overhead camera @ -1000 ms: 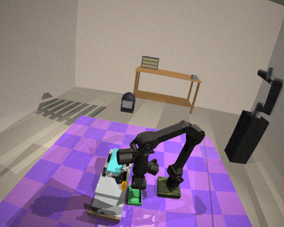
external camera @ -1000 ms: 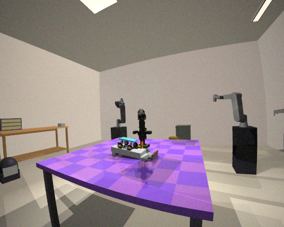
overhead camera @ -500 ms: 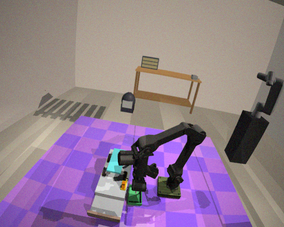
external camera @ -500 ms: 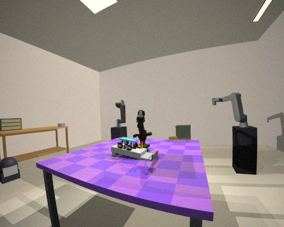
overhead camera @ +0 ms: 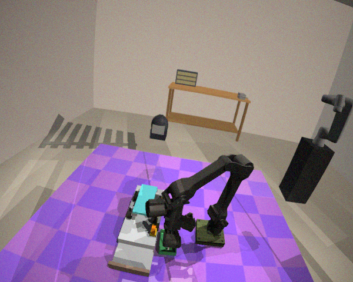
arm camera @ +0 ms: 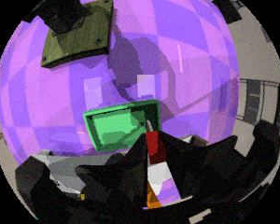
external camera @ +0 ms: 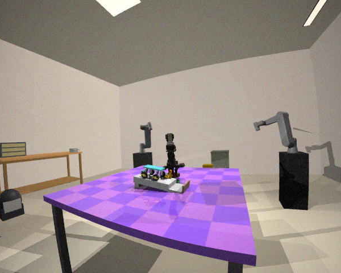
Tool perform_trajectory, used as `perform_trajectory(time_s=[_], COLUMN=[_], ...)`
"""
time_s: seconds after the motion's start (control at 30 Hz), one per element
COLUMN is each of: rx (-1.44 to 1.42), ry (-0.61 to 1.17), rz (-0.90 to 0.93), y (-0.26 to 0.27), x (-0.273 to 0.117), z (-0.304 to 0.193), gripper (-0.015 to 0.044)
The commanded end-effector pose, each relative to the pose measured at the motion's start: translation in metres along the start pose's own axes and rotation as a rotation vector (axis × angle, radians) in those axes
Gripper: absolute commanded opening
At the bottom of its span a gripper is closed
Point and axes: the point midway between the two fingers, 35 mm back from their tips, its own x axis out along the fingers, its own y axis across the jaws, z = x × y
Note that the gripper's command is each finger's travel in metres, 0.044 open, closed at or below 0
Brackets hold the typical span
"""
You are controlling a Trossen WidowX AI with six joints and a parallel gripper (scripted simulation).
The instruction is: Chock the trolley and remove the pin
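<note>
My gripper (overhead camera: 169, 247) (arm camera: 151, 134) is shut on the stop pin. In the wrist view the pin's red head (arm camera: 155, 148) shows between the fingers and its grey shaft points over the green tray (overhead camera: 166, 252) (arm camera: 109, 127). The fingers are over or inside the tray; their exact height is hard to tell. The trolley with its cyan top (overhead camera: 145, 199) (external camera: 153, 168) stands on the ramp (overhead camera: 135, 232) (external camera: 156, 182). The yellow chock with orange handle (overhead camera: 153, 230) (external camera: 169, 174) is on the ramp just downhill of a near wheel; whether they touch is too small to tell.
A brown end board (overhead camera: 129, 268) (external camera: 186, 186) closes the ramp's low end. The arm's olive base plate (overhead camera: 205, 240) (arm camera: 95, 39) is on the checkered table beyond the tray. The arm's wrist passes close beside the trolley, partly hiding it in the top view.
</note>
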Motion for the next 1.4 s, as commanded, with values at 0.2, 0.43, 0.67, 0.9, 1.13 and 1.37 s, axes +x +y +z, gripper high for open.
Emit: perform_trajectory(time_s=[0.2, 0.43, 0.67, 0.9, 1.13, 1.37], rx=[0.003, 0.003, 0.003, 0.003, 0.003, 0.003], ry=[0.004, 0.004, 0.004, 0.004, 0.004, 0.004], rz=[-0.006, -0.005, -0.005, -0.004, -0.004, -0.003], y=[0.001, 0.007, 0.012, 0.018, 0.023, 0.028], x=[0.003, 0.004, 0.006, 0.007, 0.009, 0.011], z=[-0.001, 0.000, 0.000, 0.000, 0.000, 0.000], gripper=[0.0184, 0.0190, 0.0190, 0.0190, 0.0190, 0.0190])
